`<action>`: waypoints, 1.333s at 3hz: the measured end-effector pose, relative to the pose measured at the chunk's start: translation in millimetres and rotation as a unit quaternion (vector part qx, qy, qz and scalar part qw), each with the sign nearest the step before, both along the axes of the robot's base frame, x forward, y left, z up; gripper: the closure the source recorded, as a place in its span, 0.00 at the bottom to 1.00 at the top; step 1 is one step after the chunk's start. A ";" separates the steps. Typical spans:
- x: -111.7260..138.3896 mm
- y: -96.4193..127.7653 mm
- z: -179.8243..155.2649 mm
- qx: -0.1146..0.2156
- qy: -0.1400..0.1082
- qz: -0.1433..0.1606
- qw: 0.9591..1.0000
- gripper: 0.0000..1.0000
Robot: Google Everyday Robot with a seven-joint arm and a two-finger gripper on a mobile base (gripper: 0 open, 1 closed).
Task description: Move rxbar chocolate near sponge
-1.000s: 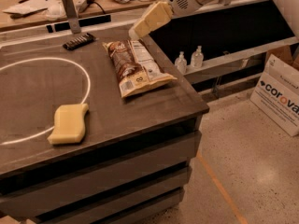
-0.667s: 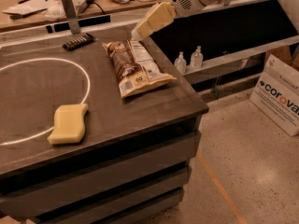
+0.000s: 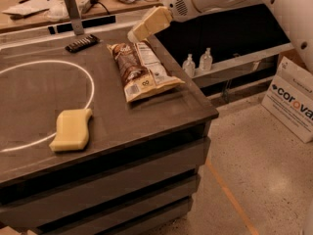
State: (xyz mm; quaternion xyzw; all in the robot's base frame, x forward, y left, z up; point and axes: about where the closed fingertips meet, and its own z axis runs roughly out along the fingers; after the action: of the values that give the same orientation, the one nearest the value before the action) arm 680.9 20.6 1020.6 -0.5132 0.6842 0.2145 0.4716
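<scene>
The sponge (image 3: pixel 71 129) lies nearest, at the lower left of the dark table (image 3: pixel 161 111), on the white ring line (image 3: pixel 90 84). Toward the centre lies a brown-and-white snack bag (image 3: pixel 142 70). Further back, at the upper left, the rxbar chocolate (image 3: pixel 82 43) rests flat, well apart from the sponge. The gripper (image 3: pixel 137 33) hangs at top centre, over the bag's far end; how wide it stands cannot be told.
</scene>
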 end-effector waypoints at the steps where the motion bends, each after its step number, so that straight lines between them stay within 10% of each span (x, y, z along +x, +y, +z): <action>1: 27.9 22.1 -16.5 0.023 -0.025 0.024 0.999 0.00; 4: 91.8 73.9 -81.2 -0.018 -0.042 -0.022 0.999 0.00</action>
State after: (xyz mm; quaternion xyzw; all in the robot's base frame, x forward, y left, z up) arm 772.7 94.6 939.4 -0.5150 0.6791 0.1698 0.4948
